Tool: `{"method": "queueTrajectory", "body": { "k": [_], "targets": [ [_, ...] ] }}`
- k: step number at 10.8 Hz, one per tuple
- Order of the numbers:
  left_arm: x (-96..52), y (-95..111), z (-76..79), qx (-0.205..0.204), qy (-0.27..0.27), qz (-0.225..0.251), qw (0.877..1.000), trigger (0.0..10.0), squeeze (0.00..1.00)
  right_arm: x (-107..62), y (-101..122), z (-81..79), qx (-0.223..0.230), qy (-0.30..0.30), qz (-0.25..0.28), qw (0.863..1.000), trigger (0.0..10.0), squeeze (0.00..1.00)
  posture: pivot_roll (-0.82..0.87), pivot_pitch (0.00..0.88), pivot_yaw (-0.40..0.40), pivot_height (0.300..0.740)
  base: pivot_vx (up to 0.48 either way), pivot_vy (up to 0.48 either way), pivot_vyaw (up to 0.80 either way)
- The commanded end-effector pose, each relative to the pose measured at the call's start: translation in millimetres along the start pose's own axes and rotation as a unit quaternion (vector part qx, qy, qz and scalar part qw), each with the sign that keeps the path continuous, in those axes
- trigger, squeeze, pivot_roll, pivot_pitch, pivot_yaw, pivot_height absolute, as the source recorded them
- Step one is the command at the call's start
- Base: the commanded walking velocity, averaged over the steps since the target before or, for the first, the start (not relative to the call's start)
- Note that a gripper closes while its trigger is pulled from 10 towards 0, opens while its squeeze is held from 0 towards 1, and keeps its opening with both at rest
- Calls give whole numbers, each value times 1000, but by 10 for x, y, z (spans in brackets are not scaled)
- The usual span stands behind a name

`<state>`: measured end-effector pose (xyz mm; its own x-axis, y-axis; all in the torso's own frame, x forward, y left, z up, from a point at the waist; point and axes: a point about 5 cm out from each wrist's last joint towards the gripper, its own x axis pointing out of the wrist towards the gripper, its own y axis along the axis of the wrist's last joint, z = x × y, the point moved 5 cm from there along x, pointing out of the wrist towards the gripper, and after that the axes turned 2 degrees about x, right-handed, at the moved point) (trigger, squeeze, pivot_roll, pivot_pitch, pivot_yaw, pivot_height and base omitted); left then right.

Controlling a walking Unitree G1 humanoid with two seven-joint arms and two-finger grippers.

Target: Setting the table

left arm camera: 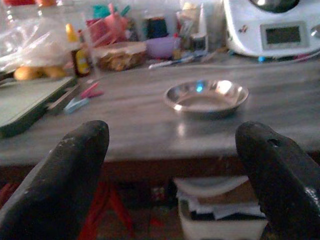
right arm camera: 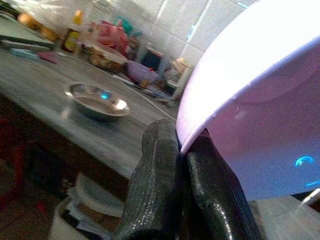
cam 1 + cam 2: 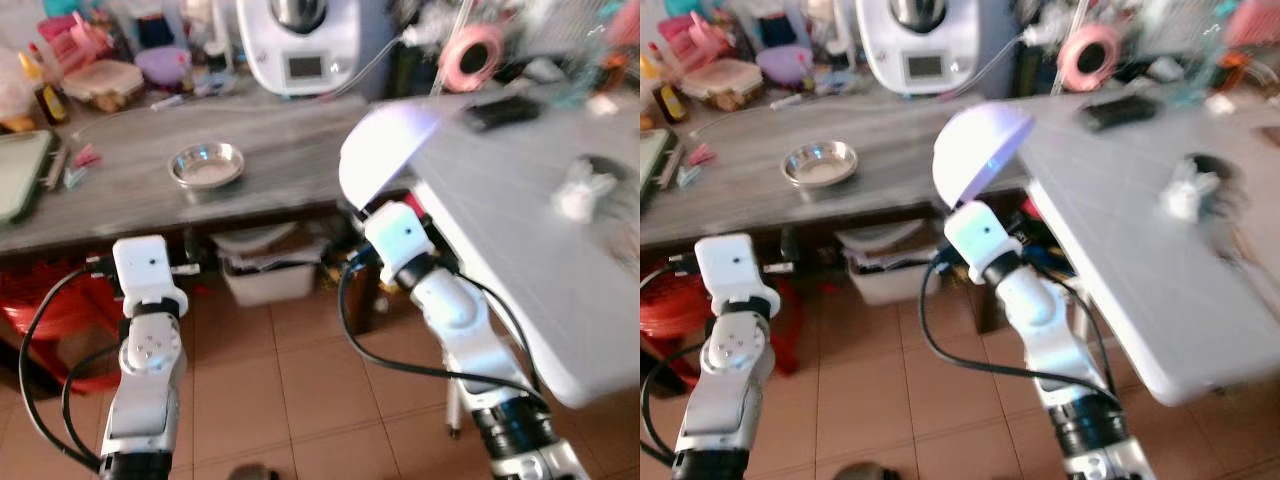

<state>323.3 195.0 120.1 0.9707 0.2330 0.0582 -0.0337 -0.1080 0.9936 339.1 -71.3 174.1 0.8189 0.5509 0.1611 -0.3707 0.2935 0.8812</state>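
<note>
Lavender bowl (image 2: 260,100), writing seemingly illegible.

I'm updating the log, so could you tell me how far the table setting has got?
Early stage. In hand: the right pincer grips a pale bowl by its rim, held above the white table edge. Left: the steel dish sits on the grey counter; the left pincer is open, empty.
</note>
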Motion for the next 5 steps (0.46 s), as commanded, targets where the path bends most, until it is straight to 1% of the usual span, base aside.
{"method": "queueTrajectory", "body": {
  "k": [1,5],
  "targets": [
    [7,51,75,0,-7,8,1000,10000,0,-17,51,96,-13,-12,8,1000,10000,0,-30,25,34,740,480,0,800],
    [21,62,70,0,-4,8,1000,10000,0,-14,49,95,-10,-12,8,1000,10000,0,-31,24,39,740,480,0,800]
  ]
}}
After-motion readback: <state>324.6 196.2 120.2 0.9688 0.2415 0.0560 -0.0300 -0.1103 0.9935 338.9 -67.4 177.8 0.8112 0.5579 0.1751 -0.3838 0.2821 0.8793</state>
